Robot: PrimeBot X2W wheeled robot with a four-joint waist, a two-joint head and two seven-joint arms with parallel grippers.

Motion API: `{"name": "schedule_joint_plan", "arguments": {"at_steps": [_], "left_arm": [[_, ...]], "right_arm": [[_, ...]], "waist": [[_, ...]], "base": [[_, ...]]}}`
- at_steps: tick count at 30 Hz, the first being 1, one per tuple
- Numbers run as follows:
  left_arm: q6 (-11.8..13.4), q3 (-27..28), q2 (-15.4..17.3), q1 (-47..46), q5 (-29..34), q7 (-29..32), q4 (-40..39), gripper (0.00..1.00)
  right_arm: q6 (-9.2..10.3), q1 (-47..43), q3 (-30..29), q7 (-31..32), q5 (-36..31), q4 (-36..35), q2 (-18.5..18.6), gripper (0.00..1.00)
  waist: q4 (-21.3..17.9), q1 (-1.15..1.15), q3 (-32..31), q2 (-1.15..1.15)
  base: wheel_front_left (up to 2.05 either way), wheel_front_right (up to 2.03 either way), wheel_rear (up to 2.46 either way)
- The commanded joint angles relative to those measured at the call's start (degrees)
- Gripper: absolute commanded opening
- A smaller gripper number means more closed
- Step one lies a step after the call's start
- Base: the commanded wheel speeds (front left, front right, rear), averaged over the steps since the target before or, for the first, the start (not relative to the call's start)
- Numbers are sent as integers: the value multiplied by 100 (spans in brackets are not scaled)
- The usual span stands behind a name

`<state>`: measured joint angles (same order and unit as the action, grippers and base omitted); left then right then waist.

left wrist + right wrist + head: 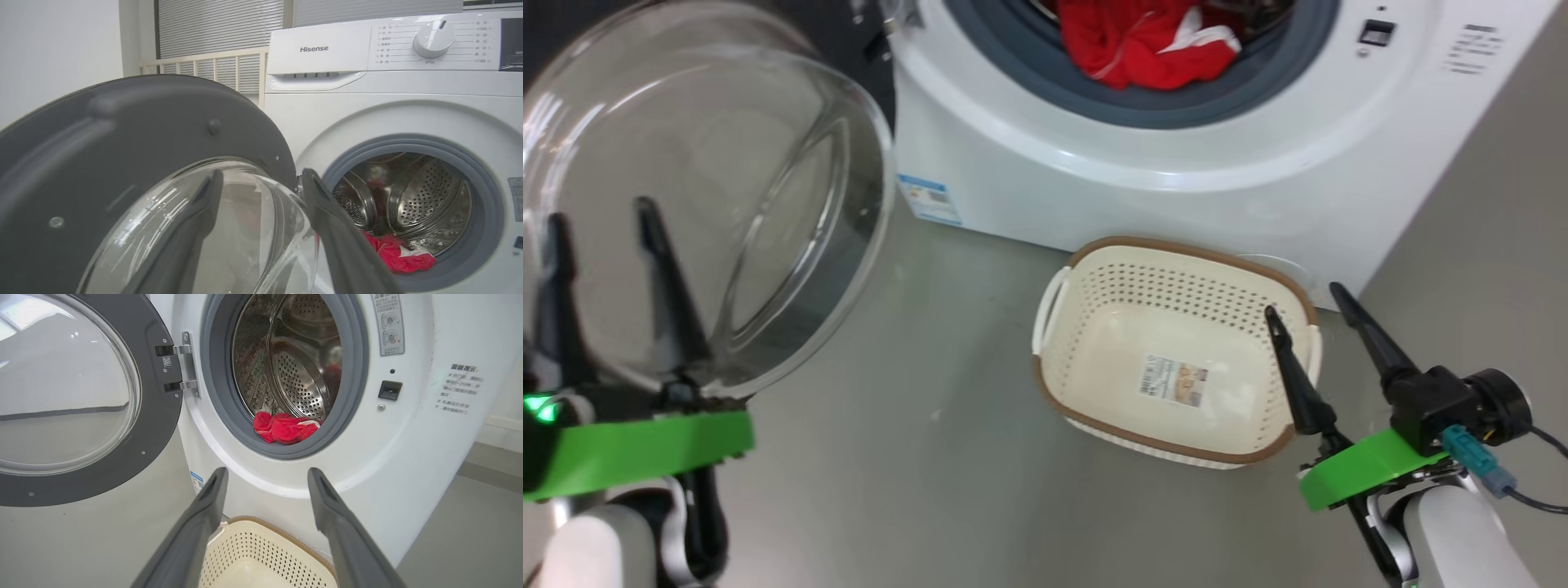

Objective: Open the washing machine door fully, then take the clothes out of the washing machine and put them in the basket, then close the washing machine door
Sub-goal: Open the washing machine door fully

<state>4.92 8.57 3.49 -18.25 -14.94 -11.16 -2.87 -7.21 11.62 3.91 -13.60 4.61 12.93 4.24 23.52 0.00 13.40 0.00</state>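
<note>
Left claw (603, 224): fingers spread, nothing pinched. We see them right against the door's (768, 163) glass bowl; can't tell if they touch it. Right claw (1303, 300): also spread, empty, tips over the right rim of the basket (1143, 294). Door swung wide on its hinge, left of the machine (1094, 163); dark rim, clear bulging glass. Clothes (1143, 41): red bundle with white trim, low at the drum mouth on the grey ring. Basket on the floor just in front of the machine, sticker on its bottom.
</note>
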Motion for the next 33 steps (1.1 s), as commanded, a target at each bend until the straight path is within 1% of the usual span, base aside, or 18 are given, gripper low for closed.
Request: {"name": "schedule_joint_plan", "arguments": {"at_steps": [1,2,6,7,10,17,18,22,26,33], "left_arm": [[-143,44,151,59,-102,76,-285,100],[-269,-94,161,89,-134,147,-375,100],[-530,-263,194,110,-300,262,-299,100],[-627,-334,231,120,-307,239,-258,100],[-735,-365,238,144,-399,152,-178,100],[-795,-320,274,322,-487,-24,160,100],[-795,-320,274,322,-487,-24,160,100],[-859,-323,280,455,-566,-102,371,100],[-940,-400,371,649,-510,-167,507,100],[-982,-417,498,987,-369,-282,676,100]], "right_arm": [[-28,81,17,-74,19,-124,-53,100],[-28,108,-101,-95,12,-117,-69,100],[-28,158,-314,-124,-33,-131,-98,100],[-28,180,-410,-131,-69,-141,-109,100],[-28,205,-535,-136,-105,-208,-122,100],[-28,105,-642,-139,-17,-471,-133,100],[-28,105,-642,-139,-17,-471,-133,100],[-28,-15,-642,-139,195,-557,-134,100],[-28,-148,-646,-140,211,-646,-135,100],[-28,-422,-577,-140,264,-720,-135,100]], "waist": [[-288,0,-100,0],[-444,0,-112,0],[-790,0,-136,0],[-963,0,-146,0],[-1209,0,-171,0],[-1740,0,-273,0],[-1740,0,-273,0],[-2005,0,-369,0],[-2254,0,-471,0],[-2568,0,-707,0]], "base": [[0,0,0],[0,0,0],[0,0,0],[0,0,0],[0,0,0],[0,0,0],[0,0,0],[0,0,0],[0,0,0],[0,0,0]]}}
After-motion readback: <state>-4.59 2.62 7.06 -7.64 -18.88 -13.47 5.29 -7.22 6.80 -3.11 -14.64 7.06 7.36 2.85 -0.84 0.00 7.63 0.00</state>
